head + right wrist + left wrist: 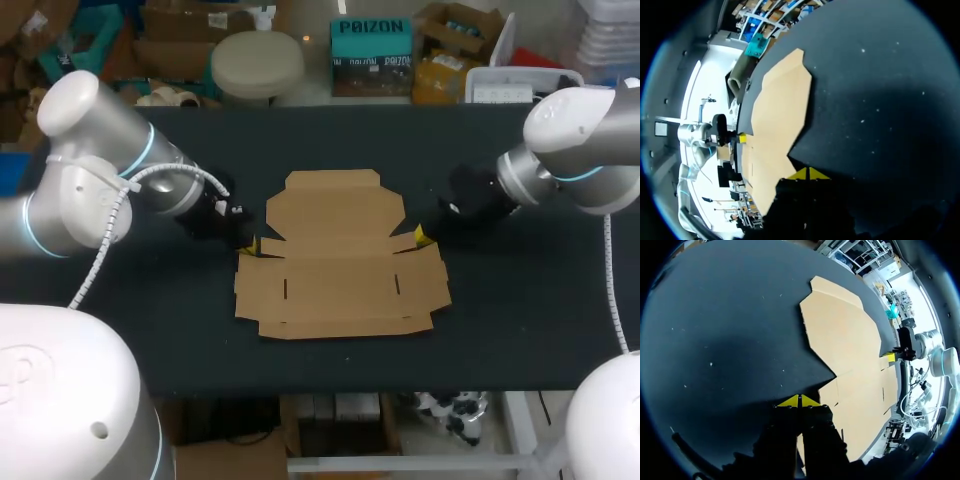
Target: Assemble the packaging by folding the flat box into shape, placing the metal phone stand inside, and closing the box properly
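A flat brown cardboard box blank (340, 255) lies unfolded in the middle of the black table (120, 320). My left gripper (248, 243) sits low at the blank's left notch, fingers shut with nothing between them; in the left wrist view its yellow tips (799, 401) meet at the edge of the cardboard (850, 350). My right gripper (423, 236) is at the right notch, also shut and empty; its tips (809, 174) touch down beside the cardboard (777, 115). Each wrist view shows the other arm's gripper across the blank. No metal phone stand is in view.
The black table surface (540, 310) stretches to both sides of the blank and in front of it. Both arms come in low from the sides.
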Controlling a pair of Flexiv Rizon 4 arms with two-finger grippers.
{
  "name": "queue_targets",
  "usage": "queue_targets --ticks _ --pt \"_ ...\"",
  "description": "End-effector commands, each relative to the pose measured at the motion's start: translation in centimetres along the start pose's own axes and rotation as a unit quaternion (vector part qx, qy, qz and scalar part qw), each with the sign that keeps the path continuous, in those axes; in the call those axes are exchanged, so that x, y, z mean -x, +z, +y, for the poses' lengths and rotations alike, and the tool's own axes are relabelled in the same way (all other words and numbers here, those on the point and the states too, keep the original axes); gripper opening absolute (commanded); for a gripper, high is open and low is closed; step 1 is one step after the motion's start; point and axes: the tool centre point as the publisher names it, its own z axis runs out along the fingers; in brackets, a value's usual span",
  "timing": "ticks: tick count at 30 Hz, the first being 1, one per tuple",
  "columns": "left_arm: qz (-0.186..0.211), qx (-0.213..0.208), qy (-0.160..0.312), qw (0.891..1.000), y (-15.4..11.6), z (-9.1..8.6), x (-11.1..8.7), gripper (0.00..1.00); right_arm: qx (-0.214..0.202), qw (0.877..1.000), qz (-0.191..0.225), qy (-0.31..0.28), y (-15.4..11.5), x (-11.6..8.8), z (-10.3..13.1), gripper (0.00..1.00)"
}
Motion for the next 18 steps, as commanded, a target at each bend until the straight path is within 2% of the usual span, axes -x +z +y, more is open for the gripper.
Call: queue_targets --ticks 1,18 --pt "0.004 0.001 0.001 1.000 0.4 0.2 0.0 0.00 -0.003 1.000 0.003 0.001 0.0 0.1 0.2 0.00" --pt "0.012 0.005 0.015 1.000 0.8 0.2 -1.5 0.00 0.000 1.000 0.009 0.004 0.0 0.0 0.0 0.00"
